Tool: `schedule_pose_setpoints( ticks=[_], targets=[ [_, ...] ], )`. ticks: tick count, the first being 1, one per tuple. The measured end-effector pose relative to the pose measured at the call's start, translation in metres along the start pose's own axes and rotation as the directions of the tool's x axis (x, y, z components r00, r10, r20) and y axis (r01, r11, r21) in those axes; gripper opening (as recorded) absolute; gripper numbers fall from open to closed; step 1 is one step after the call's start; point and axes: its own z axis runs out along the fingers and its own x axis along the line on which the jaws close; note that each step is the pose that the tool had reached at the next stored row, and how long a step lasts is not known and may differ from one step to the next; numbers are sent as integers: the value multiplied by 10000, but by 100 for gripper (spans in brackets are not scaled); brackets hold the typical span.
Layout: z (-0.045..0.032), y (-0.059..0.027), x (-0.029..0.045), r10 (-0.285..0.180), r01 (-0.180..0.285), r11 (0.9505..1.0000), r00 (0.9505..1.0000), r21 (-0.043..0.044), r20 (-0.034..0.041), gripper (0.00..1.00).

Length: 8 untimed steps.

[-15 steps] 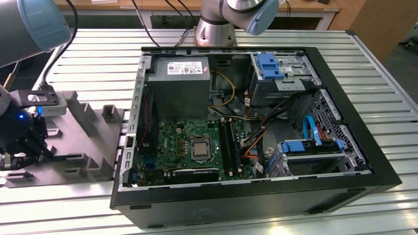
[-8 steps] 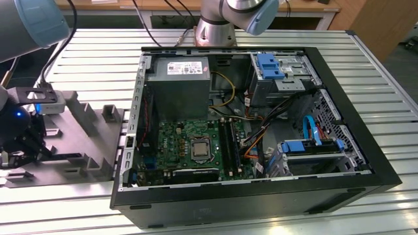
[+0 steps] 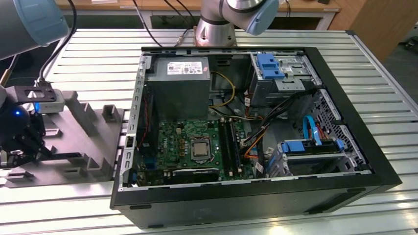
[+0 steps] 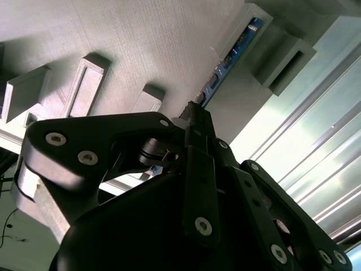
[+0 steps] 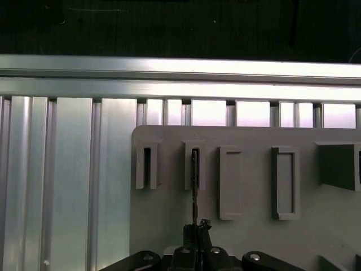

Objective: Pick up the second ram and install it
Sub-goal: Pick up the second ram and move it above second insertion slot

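The second ram (image 4: 230,57) is a thin dark bluish-green stick standing on edge in a slot of the grey holder block (image 4: 113,34). In the first wrist view the second ram (image 5: 194,186) shows edge-on as a thin dark line running from a slot toward the fingers. My gripper (image 5: 195,229) has its black fingers pressed together on the near end of the stick; the same pinch shows at the gripper (image 4: 194,116) in the second wrist view. In the exterior view the gripper (image 3: 26,152) hangs over the holder block (image 3: 78,147) at the exterior view's left.
An open black computer case (image 3: 365,181) lies at centre, with the green motherboard (image 3: 176,142), its long black slots (image 3: 228,139) and a grey power supply (image 3: 179,88) inside. The arm's base (image 3: 216,24) stands behind the case. The table is ribbed aluminium (image 3: 98,58).
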Motion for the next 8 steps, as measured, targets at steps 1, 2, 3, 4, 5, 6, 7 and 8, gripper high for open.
schedule_pose_setpoints(
  ticks=[1, 2, 3, 4, 5, 6, 7, 8],
  targets=[
    [0, 0, 0, 0, 0, 10000, 10000, 0, 1, 12],
    [0, 0, 0, 0, 0, 10000, 10000, 0, 1, 12],
    [0, 0, 0, 0, 0, 10000, 10000, 0, 1, 12],
    [0, 0, 0, 0, 0, 10000, 10000, 0, 2, 12],
    [-3, 0, 0, 0, 0, 10000, 10000, 0, 2, 12],
    [-15, 1, 0, 0, 0, 10000, 10000, -6, -2, 12],
    [-28, 1, 0, 0, 0, 10000, 10000, -3, 0, 12],
    [-46, 1, -1, 0, 0, 10000, 10000, 0, 3, 12]
  ],
)
